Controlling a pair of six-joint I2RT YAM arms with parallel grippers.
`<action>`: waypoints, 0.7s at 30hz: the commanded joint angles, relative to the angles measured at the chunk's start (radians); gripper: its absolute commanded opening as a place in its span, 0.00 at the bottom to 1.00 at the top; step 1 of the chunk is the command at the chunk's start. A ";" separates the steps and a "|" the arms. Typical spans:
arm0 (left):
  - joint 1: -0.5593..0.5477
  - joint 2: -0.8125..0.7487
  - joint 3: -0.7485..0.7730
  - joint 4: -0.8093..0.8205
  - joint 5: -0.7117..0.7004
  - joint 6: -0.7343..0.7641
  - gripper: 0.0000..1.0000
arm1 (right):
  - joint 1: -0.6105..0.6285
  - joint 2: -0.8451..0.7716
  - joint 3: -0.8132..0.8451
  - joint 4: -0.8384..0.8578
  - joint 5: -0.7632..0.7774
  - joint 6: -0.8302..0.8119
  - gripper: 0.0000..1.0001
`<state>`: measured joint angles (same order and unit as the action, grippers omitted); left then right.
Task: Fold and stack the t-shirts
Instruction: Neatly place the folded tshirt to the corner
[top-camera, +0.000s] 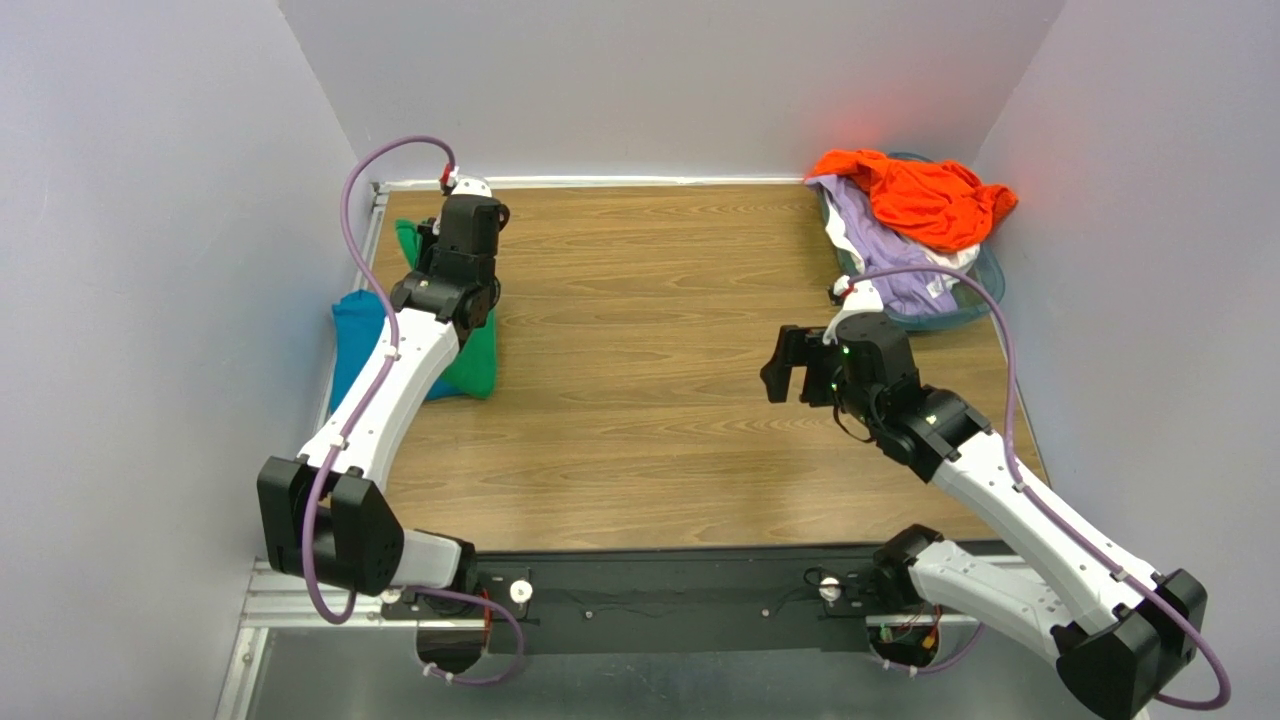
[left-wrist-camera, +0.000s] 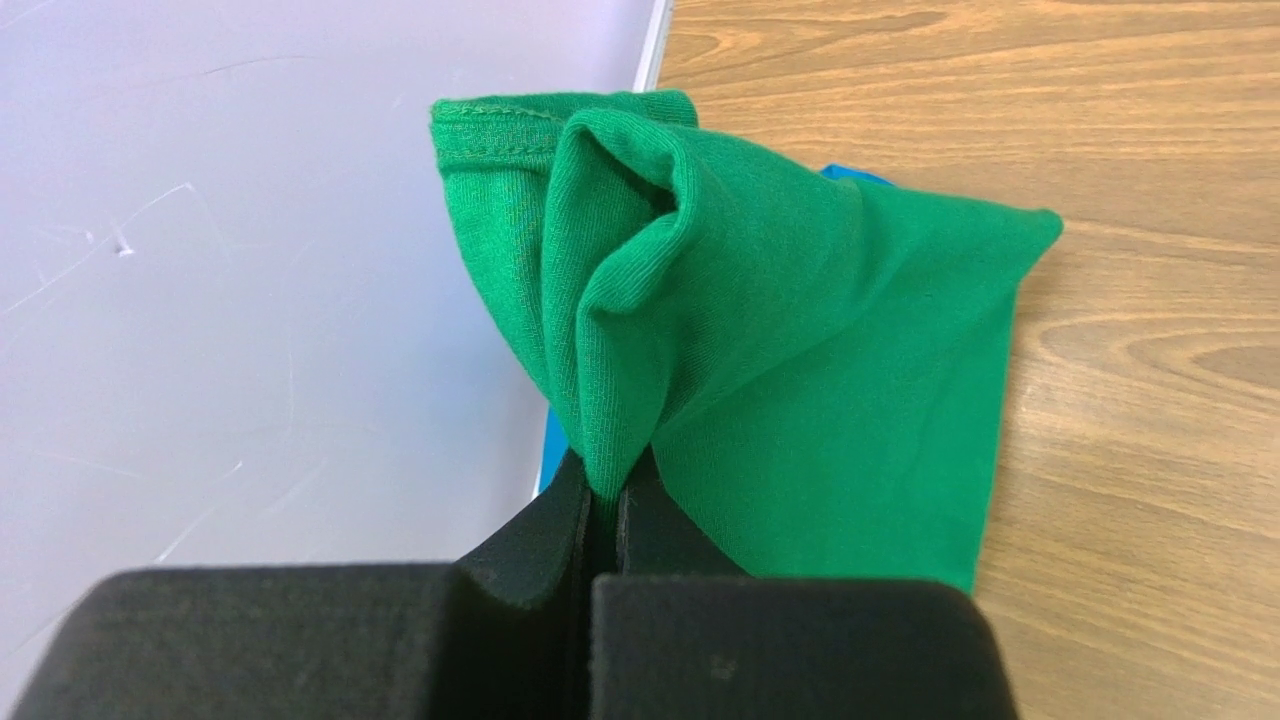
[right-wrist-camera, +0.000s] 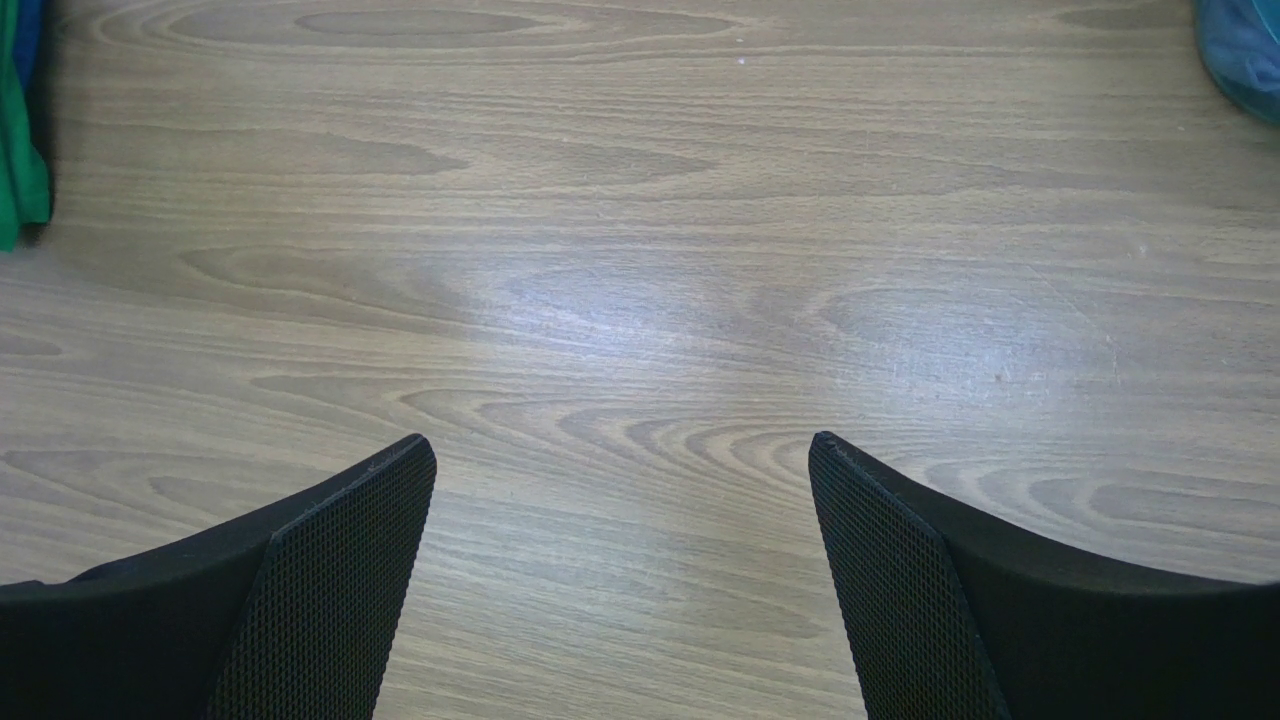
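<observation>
Seeing the left gripper (left-wrist-camera: 609, 503) pinched tight on a bunched fold of the green t-shirt (left-wrist-camera: 781, 330), jaws closed down with only cloth between them. The shirt rises from the pinch and fans out over the wood table (left-wrist-camera: 1142, 375), with its hemmed edge against the left wall (left-wrist-camera: 226, 300). From the top camera I get the teal-blue t-shirt (top-camera: 349, 338) lying at the table's left edge. The green one sits on its right part, and both are mostly hidden by my left arm (top-camera: 383, 405).

Right gripper (right-wrist-camera: 624, 495) is spread wide with nothing between its fingers. It hovers over bare wood right of the table's centre, pointing toward the left side, well apart from any cloth.

Far right corner has the clear bluish plastic basket (top-camera: 962, 311). The orange t-shirt (top-camera: 920, 195) is heaped on top. The lavender t-shirt (top-camera: 872, 248) lies under it and reaches the basket's left rim. A bit of white t-shirt (top-camera: 950, 258) shows between them. I can't tell what else is in that pile beyond those three colours.
</observation>
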<state>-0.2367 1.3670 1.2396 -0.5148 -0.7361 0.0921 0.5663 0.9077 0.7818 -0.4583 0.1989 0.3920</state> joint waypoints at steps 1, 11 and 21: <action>0.004 -0.052 0.044 -0.001 0.037 0.014 0.00 | -0.002 0.008 -0.010 -0.013 0.039 0.011 1.00; 0.004 -0.088 0.066 -0.022 0.144 0.037 0.00 | -0.002 0.005 -0.010 -0.017 0.048 0.013 1.00; 0.004 -0.129 0.073 -0.045 0.090 0.044 0.00 | -0.002 0.011 -0.007 -0.017 0.050 0.011 1.00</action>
<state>-0.2367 1.2900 1.2804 -0.5690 -0.6163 0.1131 0.5663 0.9134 0.7818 -0.4644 0.2169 0.3923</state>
